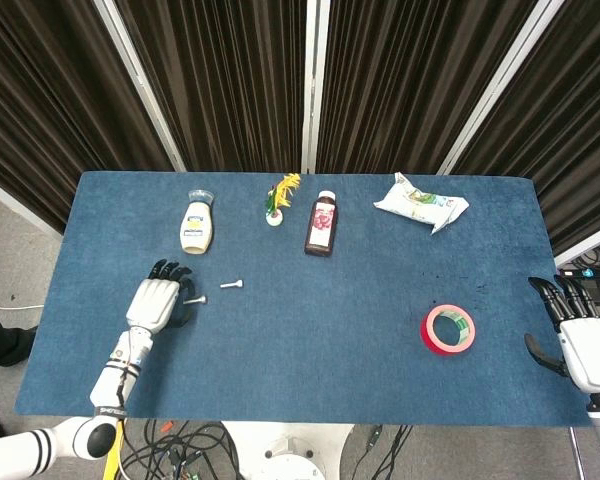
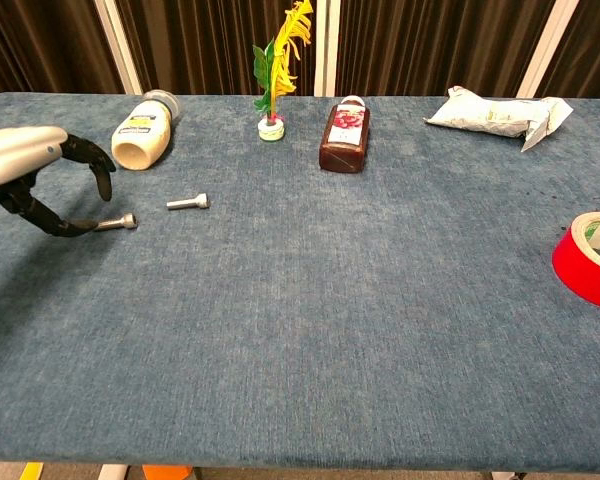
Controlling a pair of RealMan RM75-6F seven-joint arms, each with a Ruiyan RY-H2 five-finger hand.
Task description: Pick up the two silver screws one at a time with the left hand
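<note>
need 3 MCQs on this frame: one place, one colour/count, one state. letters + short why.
1. Where is the red tape roll?
A. near the right table edge
B. beside the white bottle
C. at the back by the curtain

2. How many silver screws lie on the table?
A. one
B. two
C. three

3. What is the left hand doing?
A. holding a screw up in the air
B. resting off the table
C. open, fingers curved around the near screw

Key: 1 A, the roll sits close to the right hand. 2 B, the near screw and the far screw both lie on the cloth. 3 C, the chest view shows the fingers apart and the screw lying flat.
</note>
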